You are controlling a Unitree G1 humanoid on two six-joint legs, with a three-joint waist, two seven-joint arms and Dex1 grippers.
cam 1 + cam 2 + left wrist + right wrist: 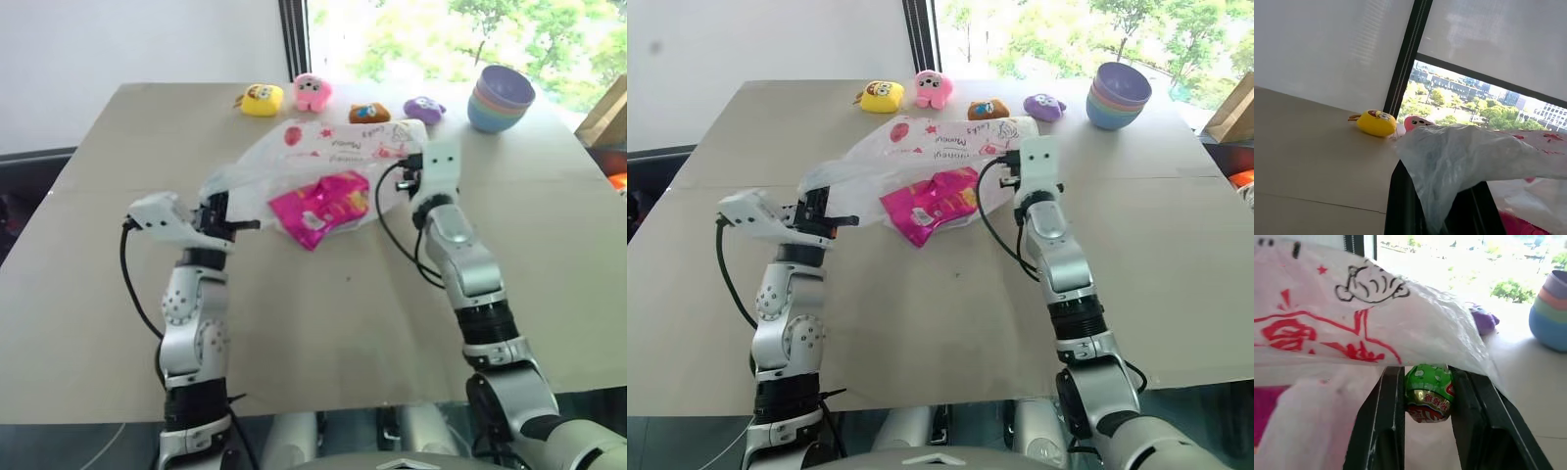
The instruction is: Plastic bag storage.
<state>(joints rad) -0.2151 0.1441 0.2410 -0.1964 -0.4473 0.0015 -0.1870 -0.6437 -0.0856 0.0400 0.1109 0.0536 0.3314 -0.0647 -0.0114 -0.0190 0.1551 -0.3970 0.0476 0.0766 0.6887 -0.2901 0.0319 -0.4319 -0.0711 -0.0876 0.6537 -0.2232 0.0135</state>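
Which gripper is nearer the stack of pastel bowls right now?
Right. The right gripper sits at the printed translucent plastic bag's near-bowl end; the left gripper pinches its opposite end, farther from the stack of pastel bowls.

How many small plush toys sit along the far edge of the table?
4, in a row: yellow toy farthest left, pink toy beside it, orange-brown toy, then purple toy nearest the stacked bowls. The plastic bag might hide others.
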